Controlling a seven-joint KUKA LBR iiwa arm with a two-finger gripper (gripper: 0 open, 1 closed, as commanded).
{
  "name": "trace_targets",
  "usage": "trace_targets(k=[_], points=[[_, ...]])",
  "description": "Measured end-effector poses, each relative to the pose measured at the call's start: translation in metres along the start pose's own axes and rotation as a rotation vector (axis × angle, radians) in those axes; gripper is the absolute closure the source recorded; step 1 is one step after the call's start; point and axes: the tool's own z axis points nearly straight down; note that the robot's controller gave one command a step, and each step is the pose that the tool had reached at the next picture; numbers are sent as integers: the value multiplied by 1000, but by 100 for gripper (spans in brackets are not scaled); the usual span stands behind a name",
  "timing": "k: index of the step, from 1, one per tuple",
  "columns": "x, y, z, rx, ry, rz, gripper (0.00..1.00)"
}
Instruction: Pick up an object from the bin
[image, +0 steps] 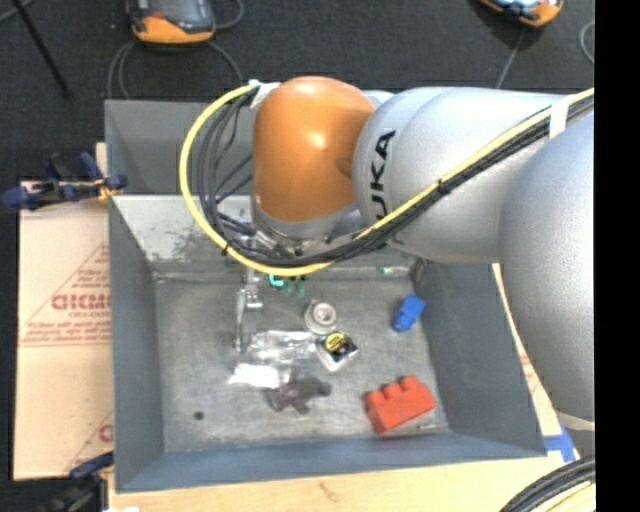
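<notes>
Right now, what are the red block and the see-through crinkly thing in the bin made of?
The red block looks like hard moulded plastic: even colour, a slight sheen, and studs on top like a building brick. The see-through crinkly thing is probably thin, shiny, clear plastic film, since it wrinkles and glints.

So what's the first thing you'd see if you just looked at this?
The big silver arm with its shiny orange cover, leaning over the back of the grey bin from the right. Next, the red-orange toy brick near the bin's front right, and the little blue block behind it, toward the right wall.
</notes>
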Motion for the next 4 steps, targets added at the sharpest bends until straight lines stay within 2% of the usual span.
trace_targets(k=[1, 2, 3, 4], points=[[-6, -59, 96, 3, 1, 13, 0], [4, -77, 137, -5, -11, 296, 0], [2, -77, 135, -6, -17, 299, 100], [-1, -82, -84, -2, -12, 295, 100]])
